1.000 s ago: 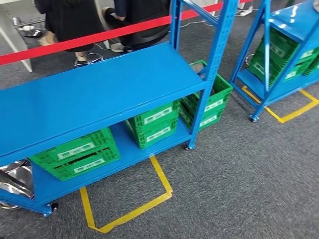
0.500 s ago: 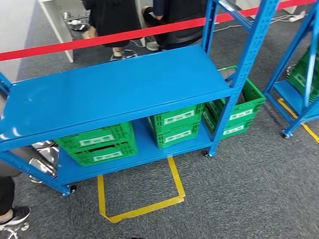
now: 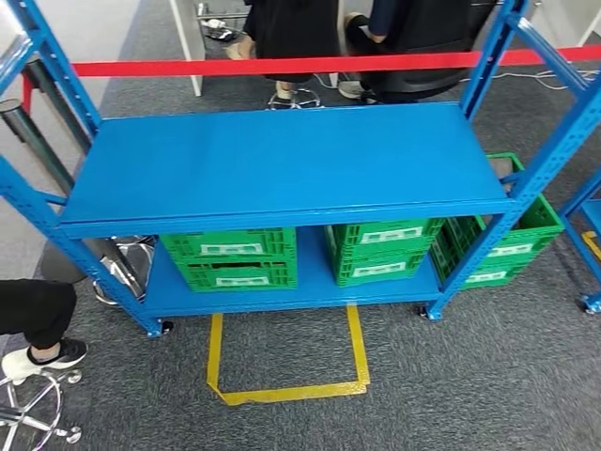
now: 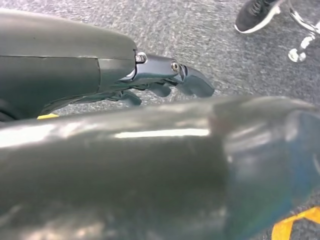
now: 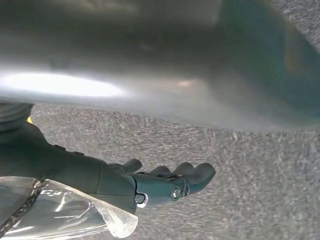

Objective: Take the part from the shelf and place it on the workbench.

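- Left hand (image 4: 166, 80) hangs over grey carpet, fingers loosely extended and apart, holding nothing.
- Right hand (image 5: 166, 182) also hangs over the carpet, fingers apart; a clear plastic bag (image 5: 68, 212) lies against its wrist side, and whether it is gripped cannot be told.
- Blue shelf (image 3: 284, 164) stands ahead, its upper board bare.
- Six green crates (image 3: 234, 258) sit on or beside the lower board; the part is likely inside one, its contents hidden.
- Yellow floor marking (image 3: 287, 390) lies just before the shelf's front edge.
- Good practice, as a judgement: stop squarely at the marking, then stoop towards a crate before raising an arm.
- People sit behind a red barrier tape (image 3: 284, 66); a person's shoe (image 3: 42, 357) rests near the shelf's left corner, so keep clear.
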Tool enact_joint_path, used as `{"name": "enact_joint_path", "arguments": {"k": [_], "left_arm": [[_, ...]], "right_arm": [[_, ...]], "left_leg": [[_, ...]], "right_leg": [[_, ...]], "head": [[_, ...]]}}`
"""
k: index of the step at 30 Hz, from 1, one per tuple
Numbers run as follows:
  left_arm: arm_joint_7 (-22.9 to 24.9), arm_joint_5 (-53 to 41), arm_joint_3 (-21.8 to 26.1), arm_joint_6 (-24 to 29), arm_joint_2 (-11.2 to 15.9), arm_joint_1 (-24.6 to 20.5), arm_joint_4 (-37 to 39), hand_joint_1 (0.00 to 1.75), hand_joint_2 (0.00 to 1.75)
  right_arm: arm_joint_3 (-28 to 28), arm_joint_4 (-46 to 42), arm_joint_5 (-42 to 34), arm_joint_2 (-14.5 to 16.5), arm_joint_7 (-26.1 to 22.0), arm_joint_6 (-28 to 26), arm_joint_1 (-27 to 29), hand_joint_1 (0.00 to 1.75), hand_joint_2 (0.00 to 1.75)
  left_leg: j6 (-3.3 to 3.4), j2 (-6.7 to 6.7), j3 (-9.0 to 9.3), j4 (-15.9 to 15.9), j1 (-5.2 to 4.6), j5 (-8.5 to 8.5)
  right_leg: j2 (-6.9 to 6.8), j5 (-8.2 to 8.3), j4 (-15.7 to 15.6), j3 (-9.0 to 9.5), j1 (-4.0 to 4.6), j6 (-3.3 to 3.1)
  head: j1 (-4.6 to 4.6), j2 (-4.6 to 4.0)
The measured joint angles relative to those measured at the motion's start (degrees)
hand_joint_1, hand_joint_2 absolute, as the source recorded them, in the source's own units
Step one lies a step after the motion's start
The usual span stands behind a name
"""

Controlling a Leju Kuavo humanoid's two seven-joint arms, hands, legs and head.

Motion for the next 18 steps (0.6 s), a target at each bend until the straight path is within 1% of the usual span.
{"name": "enact_joint_path", "arguments": {"k": [1,2,3,4,5,6,7,8,9,10,11,12,13,14,15,16,17,18], "left_arm": [[0.0,0.0,0.0,0.0,0.0,0.0,0.0,0.00,0.00],[0.0,0.1,0.0,-0.1,0.0,0.1,0.0,0.00,0.00],[-0.1,0.2,0.0,-0.1,0.0,0.1,0.0,0.00,0.00],[-0.1,0.4,0.0,-0.1,0.0,0.0,0.0,0.00,0.00],[-0.1,0.6,0.0,-0.1,0.0,-0.1,0.0,0.00,0.00],[-0.1,0.7,0.0,-0.1,0.0,-0.1,0.0,0.00,0.00],[-0.1,0.7,0.1,-0.1,0.0,-0.1,0.0,0.00,0.00],[-0.1,0.8,0.1,-0.1,0.0,0.0,0.0,0.00,0.00],[-0.2,0.9,0.2,-0.1,0.0,0.1,0.0,0.00,0.00],[-0.2,1.0,0.2,-0.1,0.0,0.1,0.0,0.00,0.00],[-0.2,1.1,0.2,-0.1,0.0,0.0,0.0,0.00,0.00],[-0.2,1.1,0.2,-0.1,0.0,-0.1,0.0,0.00,0.00],[-0.2,1.0,0.2,-0.1,0.0,-0.2,0.0,0.00,0.00],[-0.2,0.9,0.2,-0.2,0.0,-0.2,0.0,0.00,0.00],[-0.2,0.9,0.2,-0.2,0.0,-0.2,0.0,0.00,0.00],[-0.2,0.7,0.2,-0.3,0.0,-0.1,0.0,0.00,0.00],[-0.2,0.6,0.2,-0.3,0.0,0.0,0.0,0.00,0.00],[-0.2,0.5,0.2,-0.3,0.0,0.0,0.0,0.00,0.00]], "right_arm": [[0.0,0.0,0.0,0.0,0.0,0.0,0.0,0.00,0.00],[0.0,0.0,0.0,0.0,0.0,0.0,0.0,0.00,0.00],[0.0,0.0,0.0,0.0,0.0,0.0,0.0,0.00,0.00],[0.0,0.0,0.0,0.0,0.0,0.1,0.0,0.00,0.00],[0.0,0.0,0.0,0.0,0.0,0.1,0.0,0.00,0.00],[0.0,0.1,0.0,0.0,0.0,0.2,0.0,0.00,0.00],[0.0,0.1,0.0,0.0,0.0,0.2,0.0,0.00,0.00],[0.0,0.1,0.0,0.0,0.0,0.2,0.0,0.00,0.00],[0.0,0.1,0.0,0.1,0.0,0.2,0.0,0.00,0.00],[0.0,0.1,0.0,0.1,0.0,0.2,0.0,0.00,0.00],[0.0,0.1,0.0,0.2,0.0,0.2,0.0,0.00,0.00],[0.0,0.1,0.0,0.2,0.0,0.2,0.0,0.00,0.00],[0.0,0.1,0.0,0.2,0.0,0.3,0.1,0.00,0.00],[0.0,0.1,0.0,0.2,0.1,0.3,0.1,0.00,0.00],[0.0,0.1,0.0,0.1,0.1,0.3,0.1,0.00,0.00],[0.0,0.1,0.0,0.1,0.1,0.3,0.1,0.00,0.00],[0.0,0.1,0.0,0.1,0.1,0.3,0.1,0.00,0.00],[0.0,0.1,0.0,0.1,0.1,0.3,0.1,0.00,0.00]], "left_leg": [[-0.09,-0.80,0.08,0.0,0.08,-0.03],[-0.26,-1.64,0.19,0.1,0.20,-0.09],[-0.54,-2.45,0.23,0.3,0.32,-0.21],[-0.92,-3.23,0.10,0.7,0.35,-0.41],[-1.32,-3.91,-0.12,1.0,0.37,-0.54],[-1.74,-4.54,-0.43,1.2,0.41,-0.60],[-2.15,-5.18,-0.70,1.3,0.49,-0.55],[-2.48,-5.79,-0.86,1.3,0.63,-0.43],[-2.78,-5.59,-1.02,1.5,0.70,-0.49],[-3.06,-4.67,-1.40,2.3,0.68,-0.98],[-3.32,-3.24,-2.34,4.2,0.65,-2.11],[-3.56,-1.50,-3.89,7.4,0.62,-3.74],[-3.77,-0.33,-5.87,11.4,0.67,-5.56],[-3.91,0.28,-7.74,15.0,0.74,-6.92],[-3.94,0.54,-8.87,17.2,0.78,-7.34],[-3.85,0.69,-8.93,17.3,0.79,-6.62],[-3.63,0.93,-7.85,15.1,0.74,-4.87],[-3.51,1.03,-7.17,13.8,0.72,-3.86]], "right_leg": [[0.06,1.36,-0.7,-0.08,-0.12,0.16],[0.32,3.60,-3.4,0.90,-0.30,0.32],[1.30,5.97,-7.4,2.52,-0.57,0.50],[2.89,7.48,-11.3,4.18,-0.87,0.62],[4.20,8.21,-13.8,5.37,-1.09,0.51],[5.18,8.25,-15.1,6.06,-1.17,0.24],[5.29,7.98,-15.4,6.32,-1.07,-0.18],[4.58,8.08,-15.3,6.46,-1.05,-0.70],[3.89,8.18,-15.5,6.65,-1.03,-1.13],[3.14,8.25,-15.6,6.80,-1.07,-1.54],[2.27,8.25,-15.7,6.97,-1.11,-1.92],[1.37,8.14,-15.8,7.10,-1.00,-2.18],[0.42,7.97,-15.8,7.19,-0.89,-2.38],[-0.53,7.80,-15.8,7.27,-0.78,-2.48],[-1.41,7.61,-15.8,7.41,-0.70,-2.52],[-2.22,7.40,-15.8,7.61,-0.63,-2.51],[-2.97,7.16,-15.8,7.92,-0.56,-2.46],[-3.34,7.03,-15.8,8.08,-0.52,-2.44]], "head": [[0.00,0.00],[-0.01,0.00],[0.02,0.00],[0.08,0.00],[0.08,0.00],[0.12,0.00],[0.13,0.00],[0.11,0.00],[0.11,0.00],[-0.09,0.00],[-0.26,0.00],[-0.46,0.00],[-0.61,0.00],[-0.61,0.00],[-0.63,0.00],[-0.63,0.00],[-0.64,0.00],[-0.64,0.00]]}}
